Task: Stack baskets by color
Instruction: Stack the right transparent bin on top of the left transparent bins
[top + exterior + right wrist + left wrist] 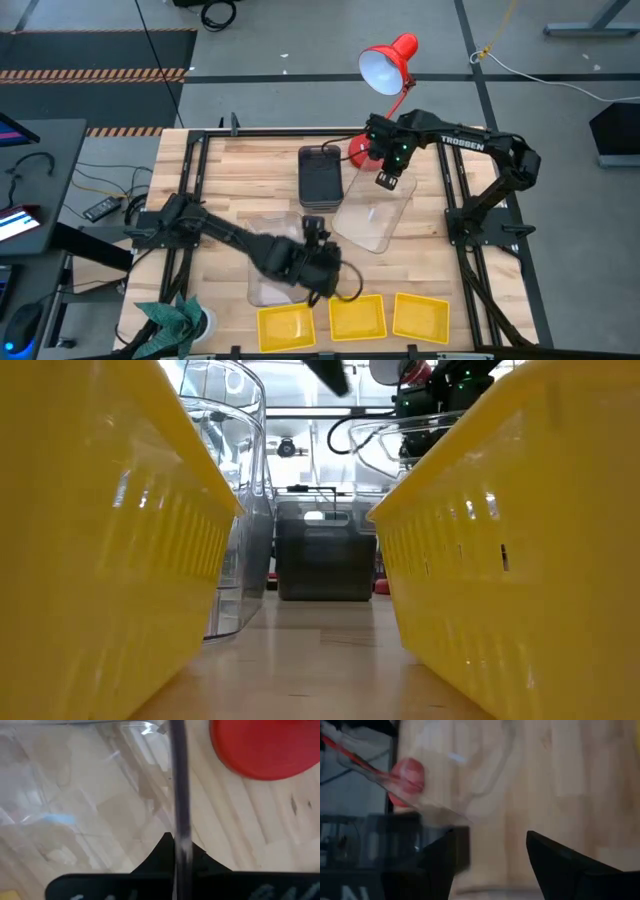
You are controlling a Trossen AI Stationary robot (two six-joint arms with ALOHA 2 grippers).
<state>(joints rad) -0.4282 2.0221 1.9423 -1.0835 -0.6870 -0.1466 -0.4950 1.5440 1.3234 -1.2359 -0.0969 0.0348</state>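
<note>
Three yellow baskets [357, 318] stand in a row along the near edge. They fill the foreground of the low view [110, 550]. A dark grey stack [320, 178] sits at the far middle. My right gripper [388, 180] is shut on a clear basket [372, 218] beside the lamp base. More clear plastic [270, 250] lies under my left arm and shows in the low view [238, 490]. My left gripper [490, 837] is open above the table's middle [316, 232], with nothing between its fingers. My right gripper pinches the clear basket's far rim [180, 827] between its two fingers, pointing down from above. The rim runs as a thin line between the fingertips. The held end is lifted [385, 440]; a yellow basket hides the lower end in the low view.
A red desk lamp [388, 62] leans over the far edge, its round base [265, 745] close beside the held rim. Black frame rails [455, 190] run along both sides of the table. Bare wood shows between the yellow row and the grey stack [325, 650].
</note>
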